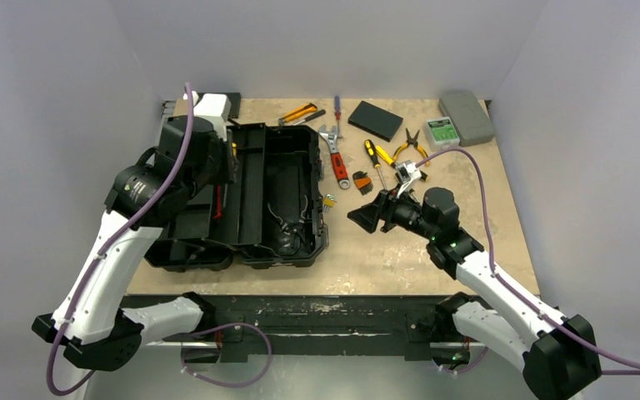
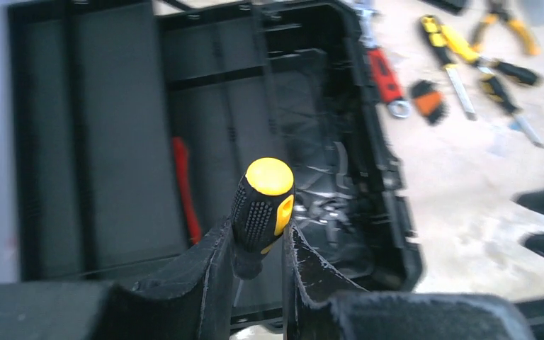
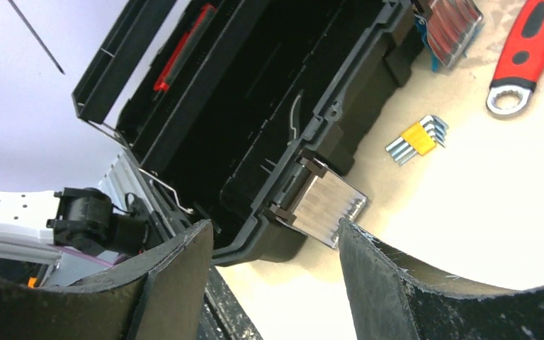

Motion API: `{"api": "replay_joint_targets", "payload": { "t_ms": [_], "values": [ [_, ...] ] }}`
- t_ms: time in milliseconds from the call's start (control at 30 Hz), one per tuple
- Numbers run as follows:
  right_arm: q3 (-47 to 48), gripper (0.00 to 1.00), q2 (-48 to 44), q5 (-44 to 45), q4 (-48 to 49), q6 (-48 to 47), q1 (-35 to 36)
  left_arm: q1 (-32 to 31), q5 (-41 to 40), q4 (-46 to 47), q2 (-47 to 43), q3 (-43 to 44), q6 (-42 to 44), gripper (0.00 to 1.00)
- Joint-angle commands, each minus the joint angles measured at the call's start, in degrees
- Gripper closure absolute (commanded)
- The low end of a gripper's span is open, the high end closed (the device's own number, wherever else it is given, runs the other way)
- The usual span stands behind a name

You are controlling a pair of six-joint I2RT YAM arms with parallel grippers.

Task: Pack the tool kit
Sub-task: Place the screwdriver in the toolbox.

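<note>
The tool kit's black toolbox (image 1: 275, 196) lies open on the table, left of centre, with its lid folded out to the left (image 2: 99, 142). My left gripper (image 2: 257, 227) hangs over the open box, shut on a screwdriver with a black and yellow handle (image 2: 263, 202). The screwdriver's shaft points down between the fingers. In the top view that gripper (image 1: 227, 162) sits above the lid hinge. My right gripper (image 3: 273, 227) stands open with nothing in it, just right of the box's front latch (image 3: 326, 205); the top view shows it (image 1: 365, 217) well above the table.
Loose tools lie right of the box: a red wrench (image 1: 337, 162), hex keys (image 1: 329, 200), a yellow screwdriver (image 1: 375, 157), pliers (image 1: 411, 146) and a yellow knife (image 1: 298, 112). A flat black box (image 1: 375, 119) and a grey case (image 1: 467, 117) sit at the back.
</note>
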Motion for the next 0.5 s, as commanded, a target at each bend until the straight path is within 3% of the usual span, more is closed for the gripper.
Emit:
{"api": "replay_joint_targets", "payload": {
  "t_ms": [0,200,467],
  "values": [
    [-1.0,0.36,-0.8,3.0,0.1,-1.9,0.1,0.6,-17.6,-7.4,1.4,4.2,6.5,1.00],
    [-3.6,0.38,-1.2,7.4,-0.6,-3.0,0.1,2.4,-31.5,-7.6,6.2,3.6,12.5,1.00],
    [-6.9,0.39,-1.6,11.4,-0.7,-4.4,0.1,10.9,-26.4,-6.3,13.0,1.5,11.8,1.00]
  ]
}}
